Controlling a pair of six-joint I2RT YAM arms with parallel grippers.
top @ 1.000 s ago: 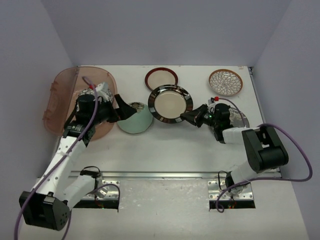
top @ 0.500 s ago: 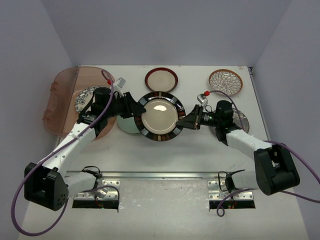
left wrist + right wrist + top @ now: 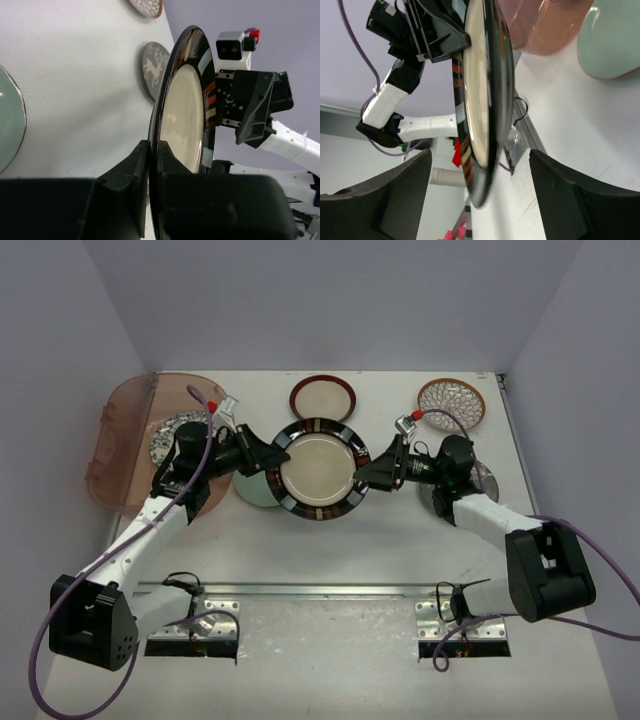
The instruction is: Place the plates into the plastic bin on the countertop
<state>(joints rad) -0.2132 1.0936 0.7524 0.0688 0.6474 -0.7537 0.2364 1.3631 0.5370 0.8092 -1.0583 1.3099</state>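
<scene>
A black-rimmed cream plate (image 3: 318,470) hangs tilted on edge above the middle of the countertop (image 3: 400,540). My left gripper (image 3: 275,454) is shut on its left rim; in the left wrist view both fingers (image 3: 135,165) pinch the dark rim of the plate (image 3: 185,115). My right gripper (image 3: 360,472) stands open, its wide-apart jaws on either side of the plate's right rim (image 3: 480,90) without touching it. The plastic bin (image 3: 125,440) lies at the far left with a patterned plate (image 3: 168,436) inside.
A mint green plate (image 3: 258,490) lies partly under the held plate. A brown-rimmed cream plate (image 3: 323,398) and a brown-white petal plate (image 3: 451,403) sit at the back. A grey deer plate (image 3: 152,70) lies under the right arm. A metal rail (image 3: 320,590) runs along the near edge.
The right gripper carried the black-rimmed plate toward the left arm and has opened. The left gripper swung in from the bin and shut on the plate's opposite rim.
</scene>
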